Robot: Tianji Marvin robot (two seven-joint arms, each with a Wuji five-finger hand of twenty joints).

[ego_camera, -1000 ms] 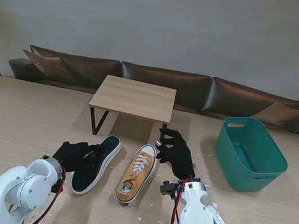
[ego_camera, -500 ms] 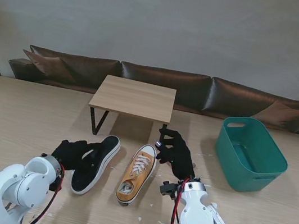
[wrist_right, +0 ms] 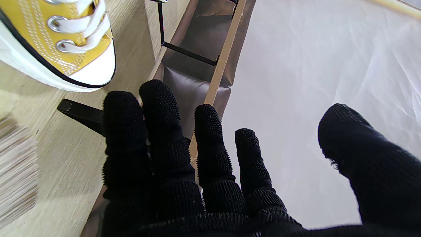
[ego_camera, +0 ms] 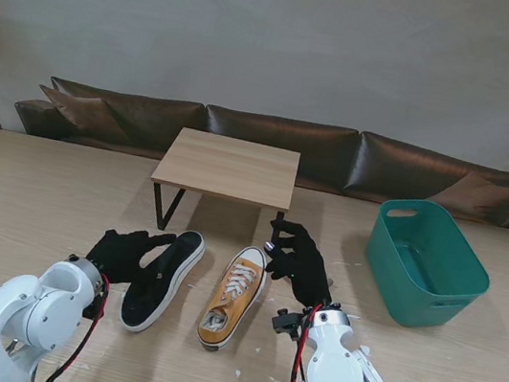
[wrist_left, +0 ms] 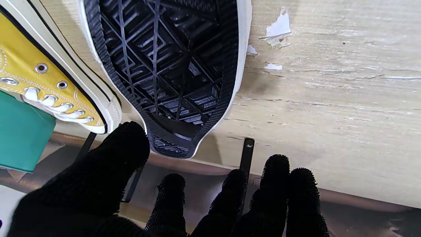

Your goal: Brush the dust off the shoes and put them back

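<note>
The stand view shows the left hand with fingers spread, holding nothing, just left of the black shoe, which lies sole-up on the table. The yellow sneaker sits upright beside it, between the two hands. The right hand hangs open and empty just right of the sneaker's toe.

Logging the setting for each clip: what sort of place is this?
Probably a staged lounge-style test room: a long dark brown leather sofa against a plain grey wall, a small light-wood side table on black legs, and a teal plastic basket on the wood-grain surface.
</note>
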